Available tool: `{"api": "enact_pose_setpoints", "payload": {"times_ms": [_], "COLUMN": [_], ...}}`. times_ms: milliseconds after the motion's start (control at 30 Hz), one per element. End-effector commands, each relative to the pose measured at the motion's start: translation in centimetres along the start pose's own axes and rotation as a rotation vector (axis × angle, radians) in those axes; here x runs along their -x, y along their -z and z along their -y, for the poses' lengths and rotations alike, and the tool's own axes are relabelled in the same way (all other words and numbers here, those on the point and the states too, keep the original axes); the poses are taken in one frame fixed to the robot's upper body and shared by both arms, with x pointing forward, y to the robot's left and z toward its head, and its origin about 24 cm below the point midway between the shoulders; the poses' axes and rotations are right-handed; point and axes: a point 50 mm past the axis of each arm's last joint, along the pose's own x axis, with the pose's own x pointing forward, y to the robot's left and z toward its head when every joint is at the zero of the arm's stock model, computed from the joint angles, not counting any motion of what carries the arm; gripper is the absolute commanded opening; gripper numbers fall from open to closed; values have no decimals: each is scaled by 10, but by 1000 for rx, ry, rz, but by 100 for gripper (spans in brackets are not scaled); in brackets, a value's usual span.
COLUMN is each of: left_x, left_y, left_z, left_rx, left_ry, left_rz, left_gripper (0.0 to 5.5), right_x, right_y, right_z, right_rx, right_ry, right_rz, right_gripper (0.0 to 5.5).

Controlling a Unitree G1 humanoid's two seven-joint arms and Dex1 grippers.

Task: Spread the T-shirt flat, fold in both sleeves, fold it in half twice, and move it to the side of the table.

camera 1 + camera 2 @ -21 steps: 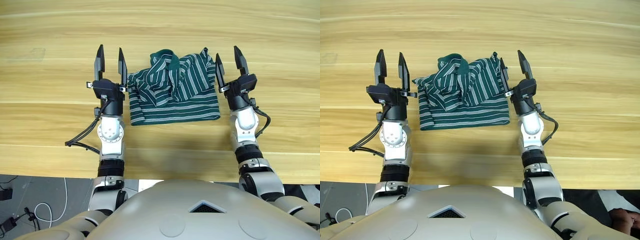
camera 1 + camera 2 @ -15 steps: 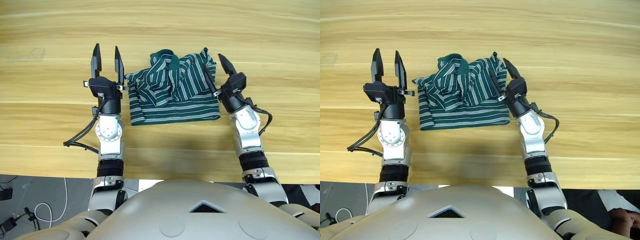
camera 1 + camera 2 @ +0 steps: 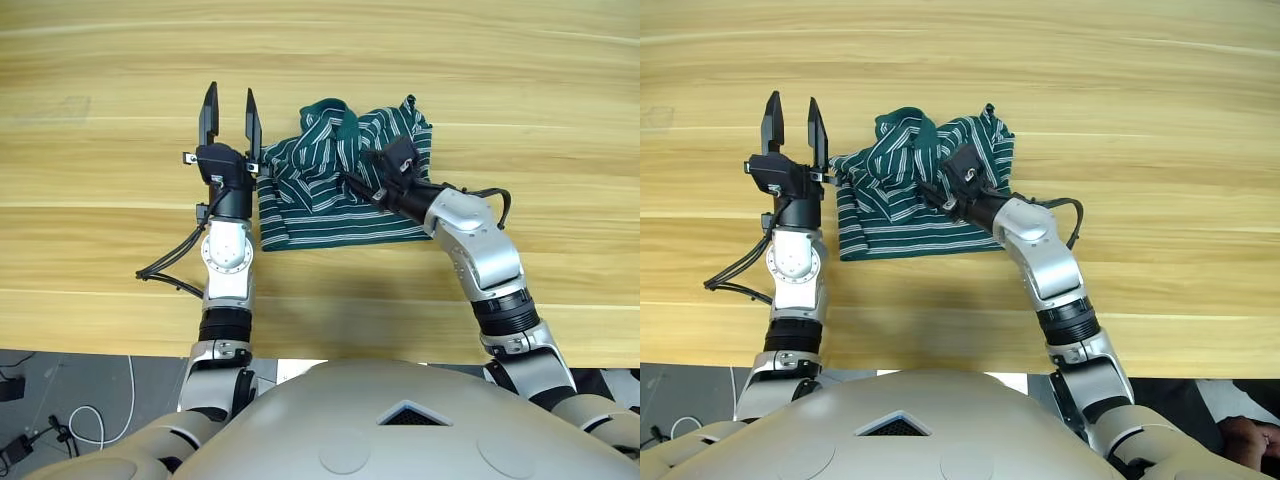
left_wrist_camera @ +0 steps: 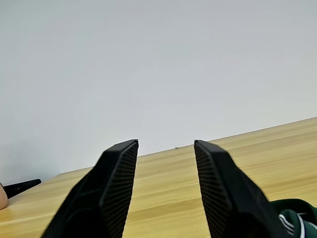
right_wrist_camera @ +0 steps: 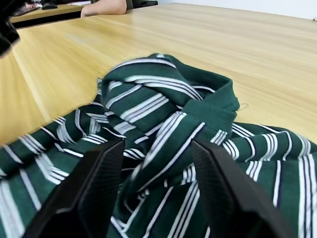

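Seen from the head: one crumpled striped T-shirt (image 3: 330, 205) mid-surface (image 3: 500, 80), two claws, left claw (image 3: 230, 96) spread wide and empty just beside its left edge, right claw (image 3: 360, 178) lying over the cloth. Through the left wrist: parted fingers (image 4: 119, 188), a green corner, pale wall (image 4: 158, 64) beyond. Through the right wrist: spread wide, a raised fold in between, not clamped.

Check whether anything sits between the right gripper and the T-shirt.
Nothing visible does. The right gripper is open directly at the crumpled T-shirt, its fingers either side of a raised fold near the collar. The left gripper, also open, stands beside the T-shirt's left edge, clear of that path.
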Motion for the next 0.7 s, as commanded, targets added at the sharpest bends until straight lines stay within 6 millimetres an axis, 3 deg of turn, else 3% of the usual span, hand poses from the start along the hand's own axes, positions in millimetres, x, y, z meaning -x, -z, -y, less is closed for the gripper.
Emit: {"api": "enact_pose_setpoints", "payload": {"times_ms": [33,467,700], "left_x": [-1,5,7], "left_y": [2,4,6], "left_z": [5,7,9], "left_rx": [-3,-13,-19], "left_ry": [20,30,38], "left_rz": [-7,-24,-34], "left_gripper": [210,210,212], "right_x": [-4,-8,-8], "right_y": [1,11,16], "right_z": [4,1,0], "right_rx": [9,29,27], "right_ry": [29,66,84], "right_rz": [-7,-37,-51], "right_gripper": [247,247,110]}}
